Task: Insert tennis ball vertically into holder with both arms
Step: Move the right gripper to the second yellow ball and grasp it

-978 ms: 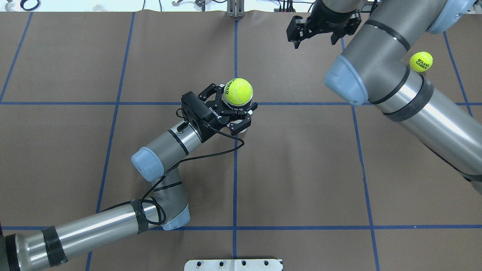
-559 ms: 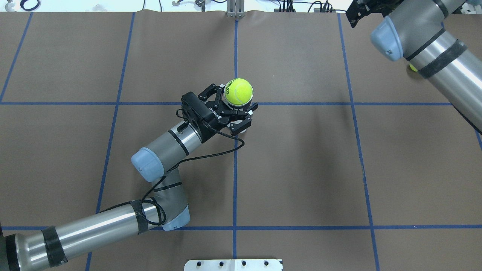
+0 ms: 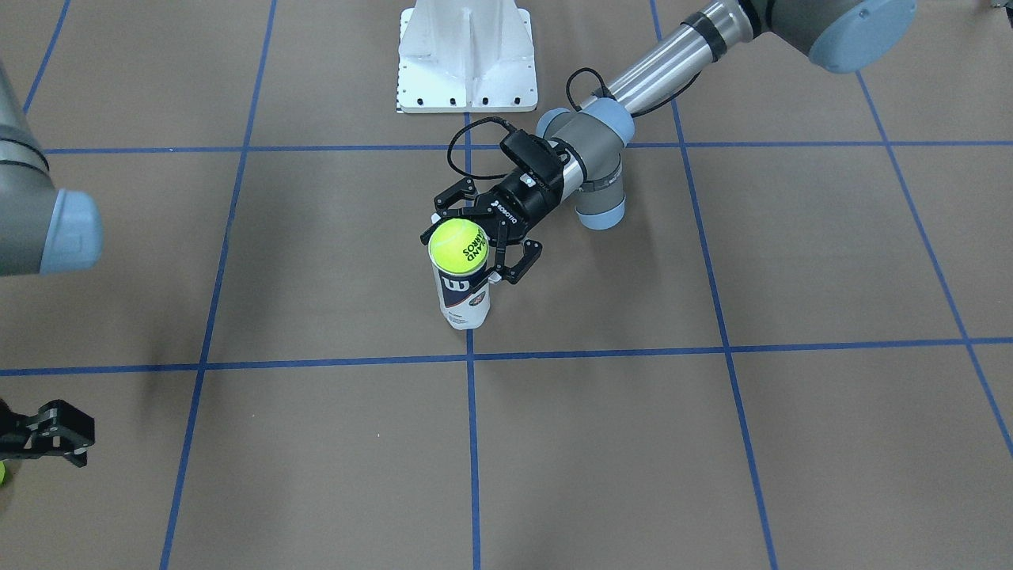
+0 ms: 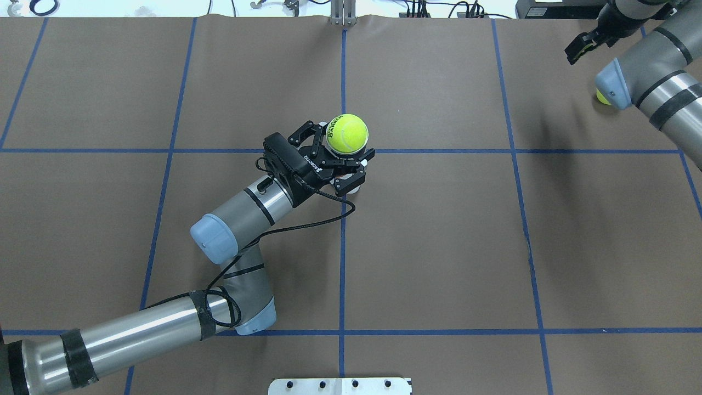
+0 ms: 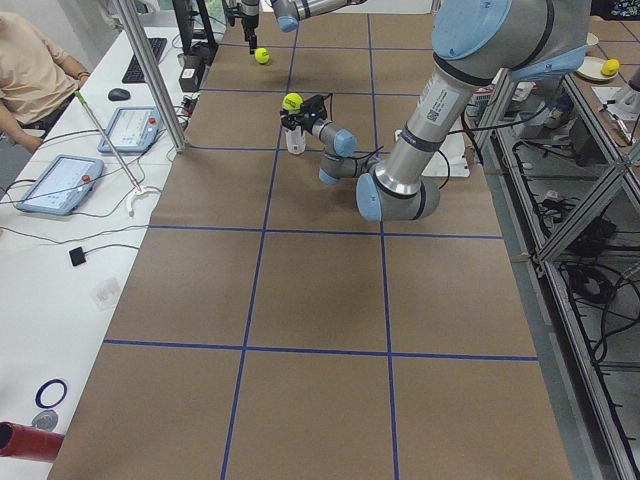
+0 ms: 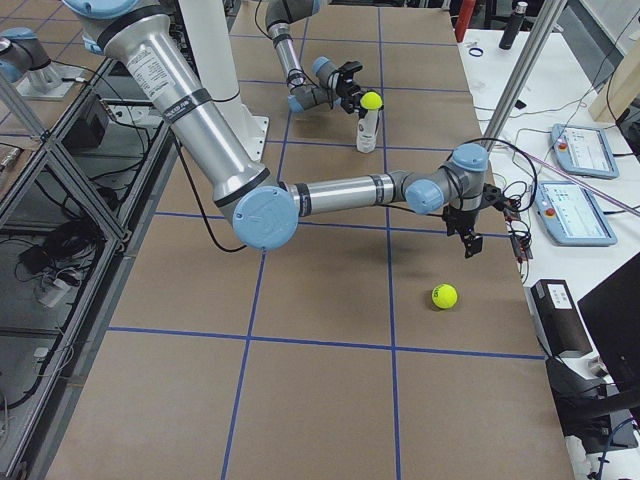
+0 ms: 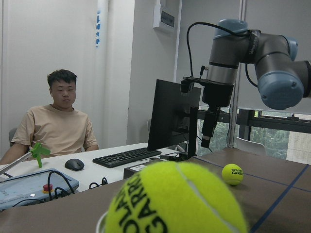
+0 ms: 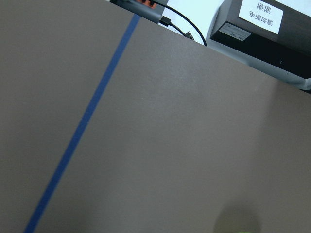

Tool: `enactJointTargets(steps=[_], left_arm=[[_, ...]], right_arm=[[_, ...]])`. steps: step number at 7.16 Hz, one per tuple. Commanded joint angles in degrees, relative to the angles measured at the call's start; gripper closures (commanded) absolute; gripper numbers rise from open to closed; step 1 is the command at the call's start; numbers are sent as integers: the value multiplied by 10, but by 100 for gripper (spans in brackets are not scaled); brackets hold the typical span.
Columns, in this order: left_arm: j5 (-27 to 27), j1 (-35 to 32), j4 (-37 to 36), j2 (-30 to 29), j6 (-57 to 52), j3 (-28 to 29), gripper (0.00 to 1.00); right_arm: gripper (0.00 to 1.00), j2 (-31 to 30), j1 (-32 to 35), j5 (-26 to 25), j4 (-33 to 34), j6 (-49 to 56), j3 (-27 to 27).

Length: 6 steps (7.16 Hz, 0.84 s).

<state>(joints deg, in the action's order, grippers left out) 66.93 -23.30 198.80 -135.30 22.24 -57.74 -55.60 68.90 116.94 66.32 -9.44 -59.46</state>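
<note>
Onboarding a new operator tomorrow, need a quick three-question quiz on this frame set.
1. True or false: the tennis ball rests on top of the upright holder.
2. What does the left gripper clamp? A) the ball B) the holder C) nothing
3. Fill in: counting the loose ball near the right gripper, ___ tennis balls are in view.
Key: 1 true; 2 C; 3 two.

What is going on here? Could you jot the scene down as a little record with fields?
can: upright on the table, surrounded near its top by the open left claw
first ball: sitting at the can's mouth, mostly sticking out
second ball: loose on the table, far from the can
right claw: hangs above the table near the second ball, holding nothing
</note>
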Motion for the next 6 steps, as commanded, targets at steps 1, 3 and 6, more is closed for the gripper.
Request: enactJointTargets(steps=[1,3,6], left_arm=[[0,2,0,0,0,0,2],[1,0,1,0,0,1,2],[1,1,1,0,0,0,2]], right_arm=[[0,-16,1,-54,-37,44,47],[0,-39,-14,-71,-42,44,47],[0,-44,-32,-94,-42,42,51]])
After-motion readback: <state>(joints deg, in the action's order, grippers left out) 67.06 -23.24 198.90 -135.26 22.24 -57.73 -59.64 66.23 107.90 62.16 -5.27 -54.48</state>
